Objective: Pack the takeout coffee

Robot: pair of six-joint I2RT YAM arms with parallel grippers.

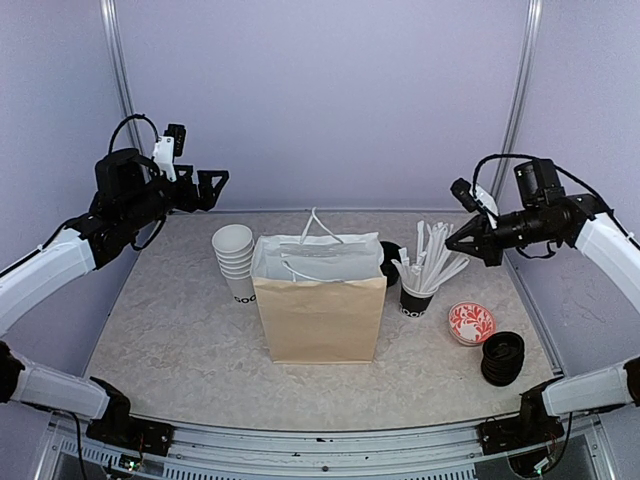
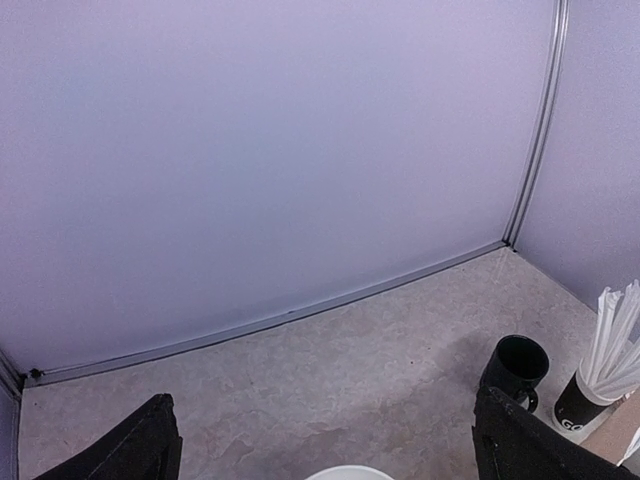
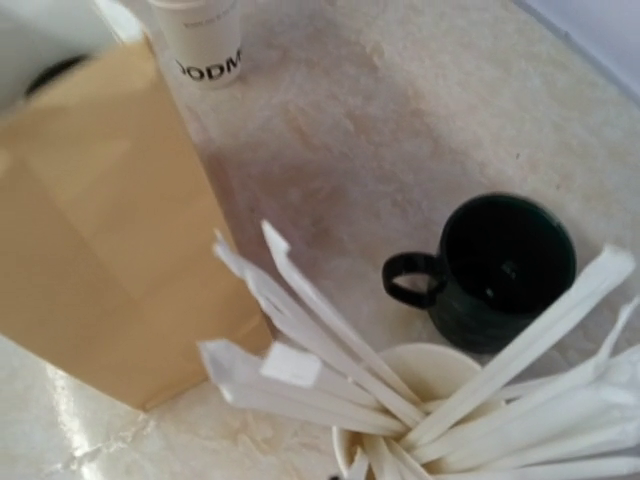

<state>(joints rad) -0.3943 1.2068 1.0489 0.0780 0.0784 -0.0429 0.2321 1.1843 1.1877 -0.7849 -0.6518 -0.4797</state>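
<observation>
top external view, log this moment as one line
phase: pre-grasp | left claw: open, raised, empty | right claw: raised, closure unclear | cup stack: left of bag, untouched | lid stack: on table

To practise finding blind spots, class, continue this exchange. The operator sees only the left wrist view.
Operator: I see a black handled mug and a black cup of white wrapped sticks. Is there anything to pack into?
Observer: Yes, a brown paper bag with white handles stands upright, centre of the top view.
Operator: Where are lids?
Observer: A stack of round black plastic lids lies right of the bag, nearer the front edge.
Operator: And cups?
Observer: A stack of white tapered paper cups stands just left of the bag.
</observation>
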